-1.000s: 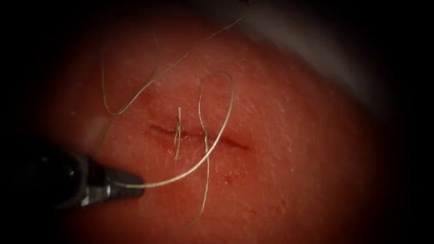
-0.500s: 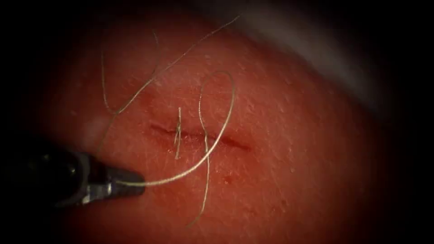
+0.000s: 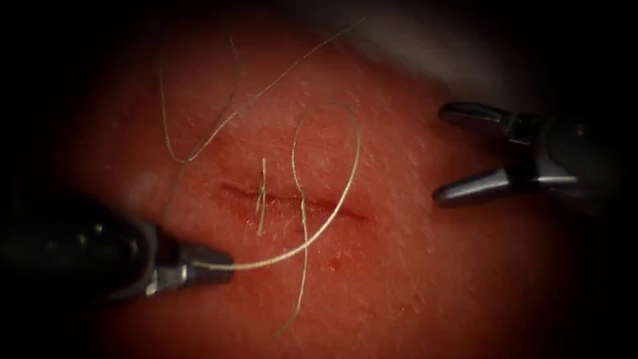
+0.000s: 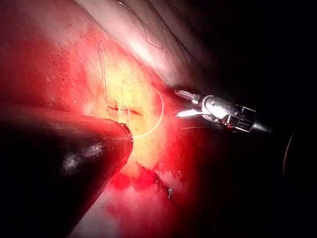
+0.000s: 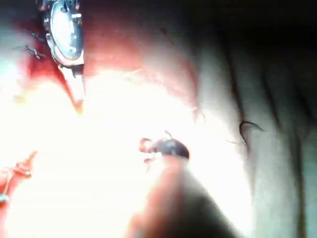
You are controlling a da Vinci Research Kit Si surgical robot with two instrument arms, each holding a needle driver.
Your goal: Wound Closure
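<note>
the tissue [image 3: 412, 279] is a reddish, pebbled slab, and i see a pale ground [image 3: 425, 46] past its far edge. the cut [image 3: 292, 201] runs as a short dark slit across the middle of the tissue, its long axis going from the endoscope view's left to its right and dipping a little toward the right end. a small spot of red fluid [image 3: 335, 264] lies just on the near side of the cut. a short cut end of thread [image 3: 262, 196] stands across the cut toward its left end. the thread [image 3: 345, 179] crosses the cut near its middle, rises in a tall loop on the far side, then sweeps down and left to my left tool [image 3: 216, 258], whose jaws are closed on it near the tissue's near-left part. more slack thread wanders toward the far-left corner. i cannot make out the needle with any confidence. my right tool [image 3: 448, 154] hangs over the right side of the tissue, well apart from the cut, jaws spread wide and holding nothing; the left wrist view shows the same right tool [image 4: 181, 103] with its jaws parted beside the loop.
</note>
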